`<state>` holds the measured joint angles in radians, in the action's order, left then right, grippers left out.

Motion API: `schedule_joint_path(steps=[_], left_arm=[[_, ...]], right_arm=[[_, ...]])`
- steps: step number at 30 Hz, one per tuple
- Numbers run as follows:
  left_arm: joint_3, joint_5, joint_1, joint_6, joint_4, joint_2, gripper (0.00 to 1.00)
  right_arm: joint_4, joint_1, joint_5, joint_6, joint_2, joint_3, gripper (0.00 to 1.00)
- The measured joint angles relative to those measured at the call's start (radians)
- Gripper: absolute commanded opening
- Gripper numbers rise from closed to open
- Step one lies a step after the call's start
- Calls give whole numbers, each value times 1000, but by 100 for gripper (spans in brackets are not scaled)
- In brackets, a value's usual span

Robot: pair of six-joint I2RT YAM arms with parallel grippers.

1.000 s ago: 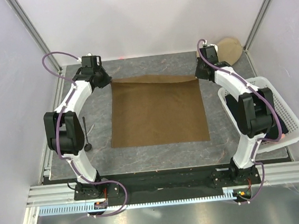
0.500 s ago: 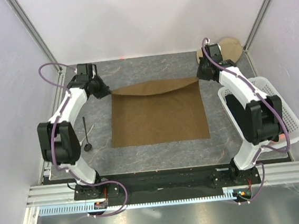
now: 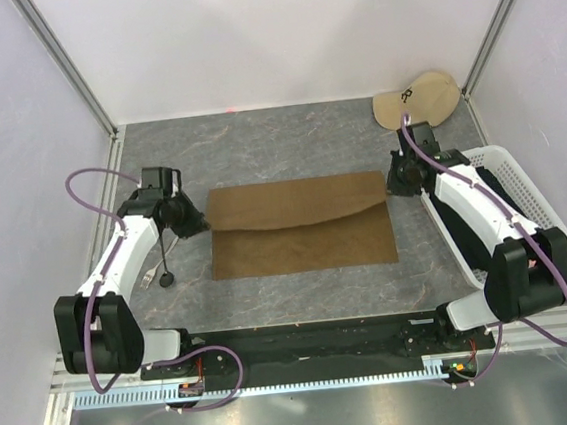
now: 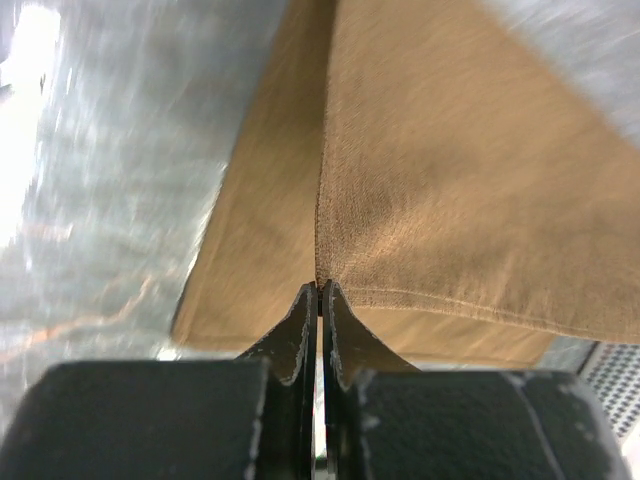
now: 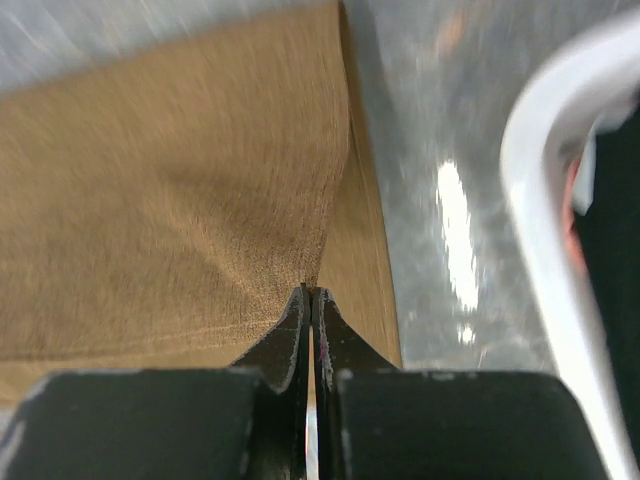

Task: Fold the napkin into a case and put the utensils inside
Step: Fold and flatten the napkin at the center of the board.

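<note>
The olive-brown napkin lies mid-table with its far edge lifted and drawn over the near half, the upper layer sagging in the middle. My left gripper is shut on the napkin's left corner, pinched at the tips with the cloth fanning away. My right gripper is shut on the right corner, which shows between the tips with the cloth spreading left. The utensils lie on the table left of the napkin, partly under my left arm: a dark spoon-like head and a silver piece.
A beige cap sits at the far right corner. A white mesh basket stands along the right edge, its rim close to my right gripper, with black fabric inside. Metal rails frame the mat.
Both grippers have carried the napkin's far edge toward the near side, folding it over the lower half. The cap, partly hidden behind the right arm before, now shows fully.
</note>
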<state>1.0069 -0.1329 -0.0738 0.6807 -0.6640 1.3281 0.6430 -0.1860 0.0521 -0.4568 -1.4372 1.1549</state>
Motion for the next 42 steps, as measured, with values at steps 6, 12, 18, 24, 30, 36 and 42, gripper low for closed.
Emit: schedule_joint_path(steps=[6, 12, 18, 24, 30, 36, 42], left_arm=[[-108, -1, 0, 21, -26, 0, 2], [-159, -2, 0, 37, -24, 20, 2], [-195, -8, 0, 42, -21, 87, 2], [-195, -1, 0, 48, -36, 16, 2], [-188, -1, 0, 72, -81, -80, 2], [-209, -2, 0, 112, -106, -98, 2], [-246, 0, 0, 144, -120, -16, 2]], right_arm=[[3, 0, -35, -14, 39, -137, 0], [-41, 0, -59, -26, 80, -270, 0], [-69, 0, -60, -29, 54, -327, 0], [-46, 0, -64, -26, 71, -304, 0], [18, 0, -66, -26, 155, -263, 0], [47, 0, -82, -34, 201, -285, 0], [23, 0, -83, -48, 164, -385, 0]])
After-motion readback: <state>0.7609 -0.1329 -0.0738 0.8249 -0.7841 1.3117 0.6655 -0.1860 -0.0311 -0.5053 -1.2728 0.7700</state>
